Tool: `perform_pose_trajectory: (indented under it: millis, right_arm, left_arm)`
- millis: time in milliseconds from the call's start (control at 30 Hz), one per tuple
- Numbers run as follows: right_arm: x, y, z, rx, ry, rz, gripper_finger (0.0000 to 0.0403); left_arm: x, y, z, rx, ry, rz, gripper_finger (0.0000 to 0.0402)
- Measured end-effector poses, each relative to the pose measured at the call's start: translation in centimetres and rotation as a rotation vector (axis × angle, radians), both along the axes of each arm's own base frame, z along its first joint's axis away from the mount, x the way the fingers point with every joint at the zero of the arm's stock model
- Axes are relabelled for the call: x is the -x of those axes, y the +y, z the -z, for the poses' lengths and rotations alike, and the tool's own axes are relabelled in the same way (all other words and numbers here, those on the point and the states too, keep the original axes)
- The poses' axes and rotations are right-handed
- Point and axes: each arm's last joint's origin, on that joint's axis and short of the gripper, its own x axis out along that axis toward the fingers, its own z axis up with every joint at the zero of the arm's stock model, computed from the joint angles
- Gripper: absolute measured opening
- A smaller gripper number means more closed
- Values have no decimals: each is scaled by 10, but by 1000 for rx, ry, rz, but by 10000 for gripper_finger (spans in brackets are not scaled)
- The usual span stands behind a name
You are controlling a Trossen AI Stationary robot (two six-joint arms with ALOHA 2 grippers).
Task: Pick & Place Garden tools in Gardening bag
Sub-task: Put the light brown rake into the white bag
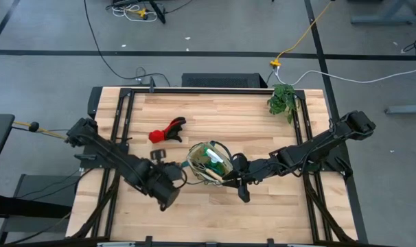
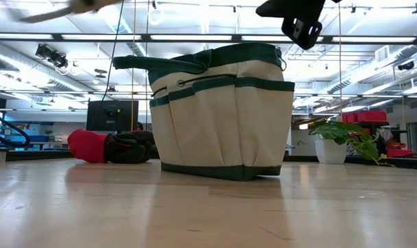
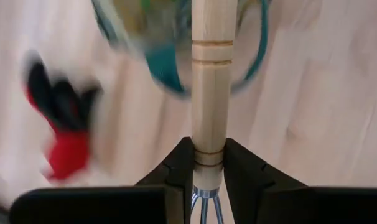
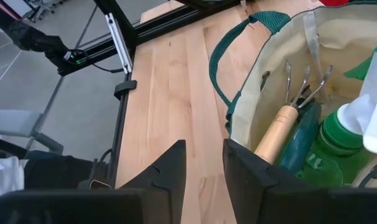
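Note:
The beige gardening bag [image 1: 209,162] with green trim stands upright at the table's middle and also shows in the low view [image 2: 222,117]. Inside it are a wooden-handled rake [image 4: 282,127], teal-handled shears [image 4: 303,140] and a green bottle with a white top [image 4: 344,134]. The red-and-black glove [image 1: 167,130] lies flat on the table, left of and beyond the bag. My left gripper [image 1: 175,180], near-left of the bag, is shut on a second wooden-handled tool [image 3: 209,81]. My right gripper [image 4: 204,168] is open and empty beside the bag's right side. My left gripper pinches the wooden handle at its metal end [image 3: 208,158] between its two fingers [image 3: 176,171]. The handle runs along the fingers and sticks out past their tips toward the bag. The thin metal stems [image 3: 204,202] lie back between the fingers. The tool is lifted clear of the table [image 2: 64,8].
A leafy green plant [image 1: 283,99] stands at the far right corner. Black rails [image 4: 117,37] run along the table's left and right sides. Bare wood lies on the near side of the bag.

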Motion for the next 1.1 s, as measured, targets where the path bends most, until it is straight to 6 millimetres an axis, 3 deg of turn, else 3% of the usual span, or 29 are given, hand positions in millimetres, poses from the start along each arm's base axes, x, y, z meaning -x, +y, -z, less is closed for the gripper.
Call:
perform_pose_trajectory:
  millis: [100, 300, 600, 900, 1100]
  right_arm:
    - [0, 0, 1, 4, 9, 0, 106]
    - [3, -1, 4, 14, 51, 4, 106]
    - [3, -1, 6, 14, 71, 10, 106]
    - [5, -4, 9, 34, 106, 49, 106]
    - [7, -4, 12, 32, 135, 61, 106]
  left_arm:
    - [-6, 7, -14, -105, -40, 122, 68]
    - [-20, 15, -21, -313, -87, 319, 68]
    - [-44, 9, -32, -340, -254, 547, 68]
    - [-63, 29, -7, -318, -287, 637, 68]
    - [-69, 43, 0, -292, -317, 645, 68]
